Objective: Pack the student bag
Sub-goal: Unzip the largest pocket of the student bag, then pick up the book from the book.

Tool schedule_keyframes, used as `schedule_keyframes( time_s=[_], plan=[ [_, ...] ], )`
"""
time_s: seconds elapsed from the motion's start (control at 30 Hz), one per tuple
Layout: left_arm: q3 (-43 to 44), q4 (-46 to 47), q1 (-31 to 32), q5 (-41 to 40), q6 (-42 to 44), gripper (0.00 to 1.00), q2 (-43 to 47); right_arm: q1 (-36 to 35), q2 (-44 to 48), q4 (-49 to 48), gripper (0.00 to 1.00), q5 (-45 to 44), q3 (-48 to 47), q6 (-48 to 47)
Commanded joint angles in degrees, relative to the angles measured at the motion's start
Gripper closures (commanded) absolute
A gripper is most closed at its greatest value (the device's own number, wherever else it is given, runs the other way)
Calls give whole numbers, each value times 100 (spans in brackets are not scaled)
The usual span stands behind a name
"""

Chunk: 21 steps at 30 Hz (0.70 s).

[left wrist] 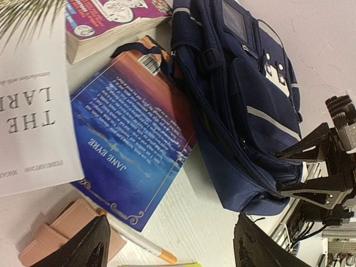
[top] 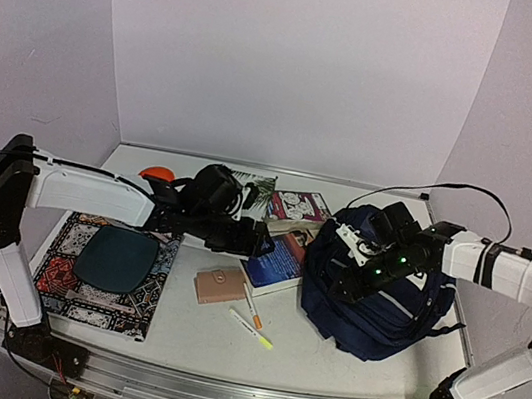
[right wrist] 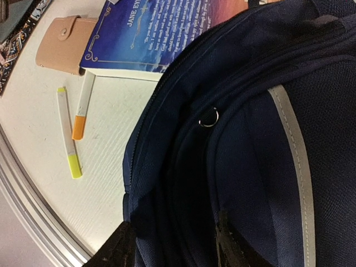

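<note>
Lilac walls enclose a white desk (top: 192, 345), with both arm bases at its near edge. The student bag (top: 390, 310) lies flat on the right half of the desk. Its long axis runs roughly far to near, and a light-grey stripe faces up.

Right fingers (right wrist: 229, 247): parted, directly over the bag's upper zip lines, near a ring-shaped zip pull (right wrist: 208, 117). Nothing is visibly pinched between them. Whether they touch the fabric cannot be told.

Left fingers (left wrist: 83, 250): spread wide and empty, above the desk centre. From them the bag lies to the right, with a blue "Jane Eyre" paperback (left wrist: 130, 144) between the two. One corner of this book rests against the bag's side.

A pink wallet (top: 220, 284), an orange-tipped marker (top: 252, 307) and a yellow highlighter (top: 253, 331) lie just on the near side of the book.

Assessment: the right arm is nearer the bag and is placed to work its zip or hold its mouth. The left arm is nearer the loose items, each of which must travel rightward to reach the bag. Whether the main compartment is already unzipped cannot be told.
</note>
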<state>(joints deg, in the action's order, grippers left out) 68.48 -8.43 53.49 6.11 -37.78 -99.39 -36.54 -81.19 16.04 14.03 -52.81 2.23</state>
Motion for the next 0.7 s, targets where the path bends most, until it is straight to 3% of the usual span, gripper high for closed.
schedule_keyframes(
  time_s=[0.0,0.13,0.37,0.67],
  plan=[
    [-277,166,-216,-245,-299,21,504,-85,138,367,50,4,69,205],
    [-600,169,-468,-425,-451,16,851,-98,278,115,47,229,-119,403],
    [-1276,292,-1133,-504,-1032,8,1272,-99,335,-639,32,308,-340,1075],
    [-2110,1853,-1209,-607,-2583,0,1211,-100,706,-2258,22,291,268,2163]
  ],
)
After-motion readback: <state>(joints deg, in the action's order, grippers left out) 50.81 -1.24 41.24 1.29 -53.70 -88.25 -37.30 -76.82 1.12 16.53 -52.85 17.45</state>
